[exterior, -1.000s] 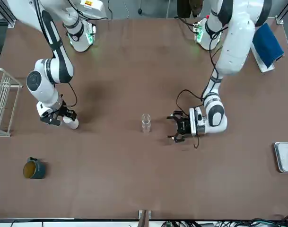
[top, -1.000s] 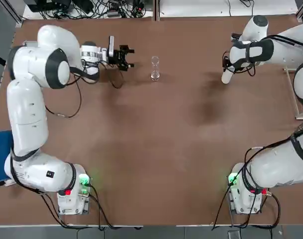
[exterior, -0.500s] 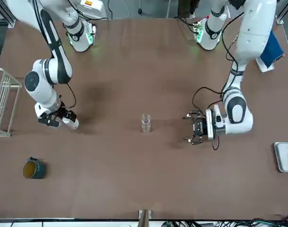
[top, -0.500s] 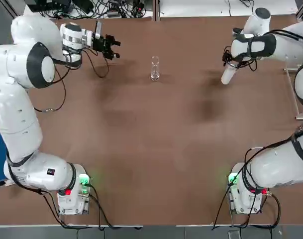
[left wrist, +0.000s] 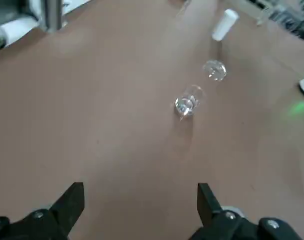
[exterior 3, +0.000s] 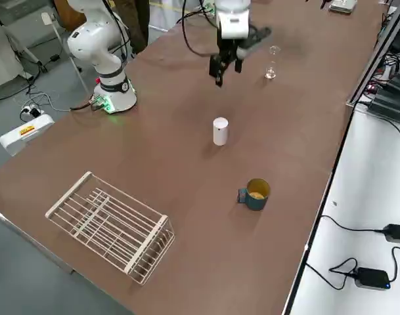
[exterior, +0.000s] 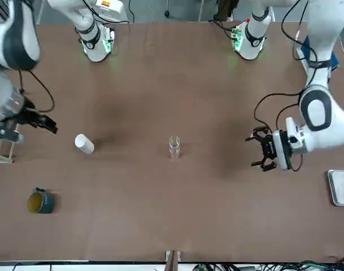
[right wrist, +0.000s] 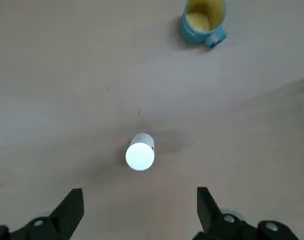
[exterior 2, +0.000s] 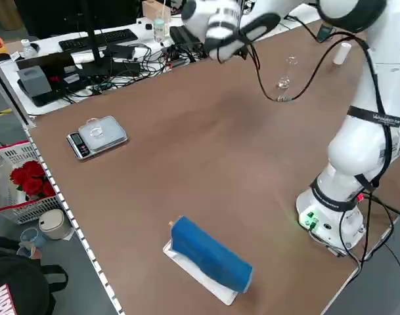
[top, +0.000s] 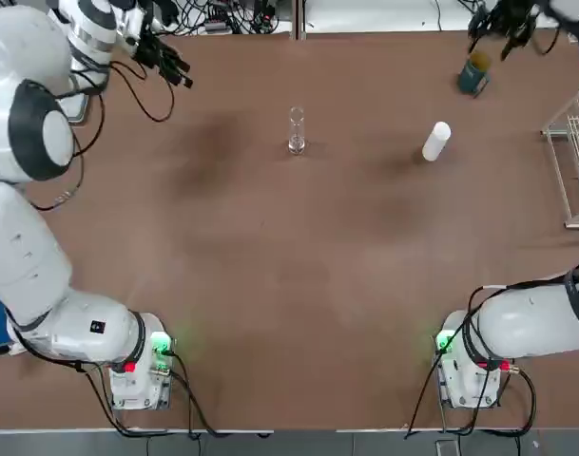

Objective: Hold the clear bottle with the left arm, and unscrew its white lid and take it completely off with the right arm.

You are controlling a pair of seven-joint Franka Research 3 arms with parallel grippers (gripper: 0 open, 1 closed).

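The clear bottle (top: 296, 131) stands upright and uncapped at the far middle of the table, with nothing touching it. The white lid (top: 436, 141) stands by itself on the table to its right, clear of both grippers. My left gripper (top: 175, 68) is open over the far left corner, well away from the bottle (left wrist: 186, 103). My right gripper (top: 496, 28) is open and raised at the far right. In the right wrist view the lid (right wrist: 140, 154) sits on the table beyond the open gripper (right wrist: 139, 210).
A teal mug (top: 474, 74) with a yellowish inside stands at the far right, behind the lid. A wire rack (top: 574, 157) lies at the right edge. A blue roll (exterior 2: 209, 252) and a small scale (exterior 2: 98, 134) lie on the left side.
The right gripper let go of the white lid and pulled up and away to the far right. The left gripper drew back from the bottle toward the far left corner.
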